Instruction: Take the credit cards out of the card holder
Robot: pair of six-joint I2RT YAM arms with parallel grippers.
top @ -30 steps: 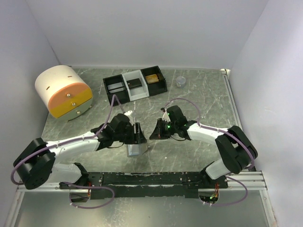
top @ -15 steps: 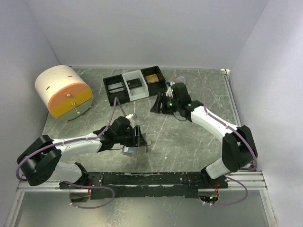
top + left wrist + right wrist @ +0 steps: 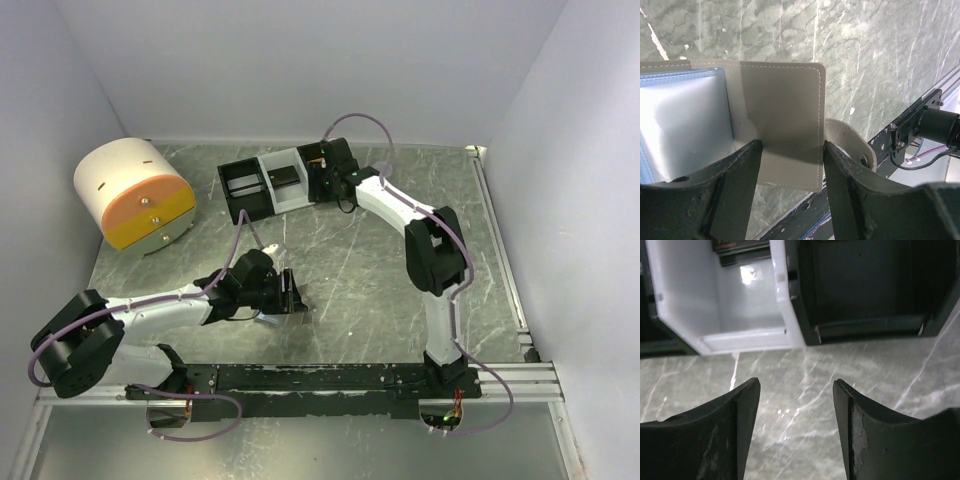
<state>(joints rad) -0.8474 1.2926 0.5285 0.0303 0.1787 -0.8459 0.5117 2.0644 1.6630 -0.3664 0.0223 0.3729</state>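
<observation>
**Card holder near the near edge; right arm gone to the tray**

Card holder lies open, left of centre by the table's near edge. The left gripper has its jaws part open over the grey leaf. The right gripper has swung from beside the holder to the tray at the far edge. Its jaws, shut a second ago, now stand apart with nothing between them. Judgement: the right gripper is just reaching the tray, with no card in its jaws. The drawer drum sits at the far-left corner, well apart, and I see nothing in the return path.

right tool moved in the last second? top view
Yes. The right tool went from mid-table toward the far edge and is now at the right end of the tray.
</observation>
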